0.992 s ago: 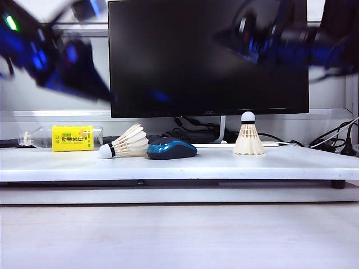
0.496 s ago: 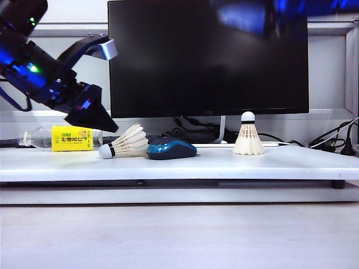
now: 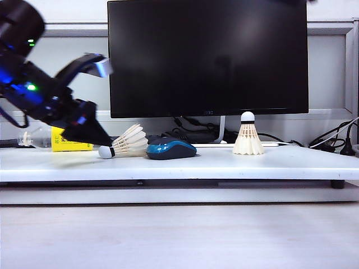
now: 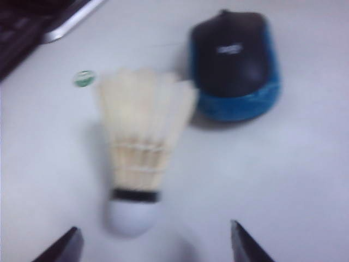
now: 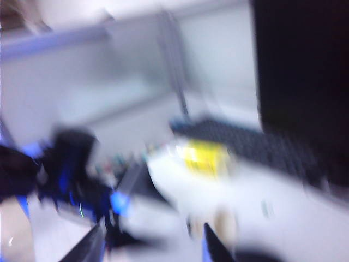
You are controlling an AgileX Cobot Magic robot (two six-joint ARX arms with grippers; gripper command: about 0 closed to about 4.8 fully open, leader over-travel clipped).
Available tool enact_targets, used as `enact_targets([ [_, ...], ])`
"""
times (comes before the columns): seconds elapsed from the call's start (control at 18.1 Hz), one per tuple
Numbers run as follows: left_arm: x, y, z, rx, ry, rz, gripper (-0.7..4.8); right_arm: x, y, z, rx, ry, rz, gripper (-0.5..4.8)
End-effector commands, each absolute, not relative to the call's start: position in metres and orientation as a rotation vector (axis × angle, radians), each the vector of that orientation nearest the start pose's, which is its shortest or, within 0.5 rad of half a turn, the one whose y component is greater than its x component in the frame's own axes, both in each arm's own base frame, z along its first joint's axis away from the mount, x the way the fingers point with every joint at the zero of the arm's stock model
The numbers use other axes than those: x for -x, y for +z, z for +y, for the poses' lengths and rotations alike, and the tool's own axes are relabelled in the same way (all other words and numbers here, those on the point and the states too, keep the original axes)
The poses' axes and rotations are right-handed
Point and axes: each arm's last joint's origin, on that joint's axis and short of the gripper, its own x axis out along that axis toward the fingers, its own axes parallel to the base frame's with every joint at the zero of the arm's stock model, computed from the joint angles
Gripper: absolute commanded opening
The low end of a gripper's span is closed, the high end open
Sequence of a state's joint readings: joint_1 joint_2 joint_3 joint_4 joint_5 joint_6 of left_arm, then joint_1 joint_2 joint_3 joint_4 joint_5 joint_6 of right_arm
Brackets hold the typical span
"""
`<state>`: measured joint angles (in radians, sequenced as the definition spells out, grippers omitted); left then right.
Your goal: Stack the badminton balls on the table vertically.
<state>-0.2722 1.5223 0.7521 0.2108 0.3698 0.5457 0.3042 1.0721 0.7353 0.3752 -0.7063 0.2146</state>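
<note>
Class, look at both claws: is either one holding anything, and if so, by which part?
Nothing is held. The open left claw hovers around the lying white feather shuttlecock's cork tip; the open right claw is empty.

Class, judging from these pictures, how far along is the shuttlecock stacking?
Done: nothing stacked. One shuttlecock stands upright right of the mouse; the other lies on its side on the table.
In hand: the left gripper, jaws open, is at its cork.
Left: grasp, lift, stack. Right gripper is empty.

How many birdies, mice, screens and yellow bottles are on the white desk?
Shuttlecocks: 2, one lying, one standing
Computer mouse: 1
Monitor: 1
Yellow-labelled bottle: 1
Total: 5
</note>
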Motion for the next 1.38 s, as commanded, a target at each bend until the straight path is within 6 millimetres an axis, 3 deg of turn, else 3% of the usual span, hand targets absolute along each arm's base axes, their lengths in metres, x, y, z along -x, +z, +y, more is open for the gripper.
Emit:
enact_targets([
  [0.06, -0.295, 0.194, -0.081, -0.441, -0.807, 0.338, 3.64, -0.215, 0.305, 0.088, -0.166, 1.002, 0.171, 2.29],
  [0.22, -0.299, 0.196, -0.070, -0.398, -0.856, 0.305, 3.63, -0.213, 0.298, 0.089, -0.163, 1.066, 0.251, 2.29],
  [0.55, -0.311, 0.188, -0.074, -0.328, -0.913, 0.338, 3.64, -0.209, 0.290, 0.089, -0.187, 1.115, 0.345, 2.10],
  [0.99, -0.331, 0.189, -0.078, -0.355, -0.936, 0.309, 3.64, -0.209, 0.289, 0.089, -0.187, 1.122, 0.352, 2.10],
  [1.38, -0.337, 0.173, -0.080, -0.358, -0.946, 0.365, 3.63, -0.209, 0.289, 0.089, -0.186, 1.122, 0.353, 2.10],
])
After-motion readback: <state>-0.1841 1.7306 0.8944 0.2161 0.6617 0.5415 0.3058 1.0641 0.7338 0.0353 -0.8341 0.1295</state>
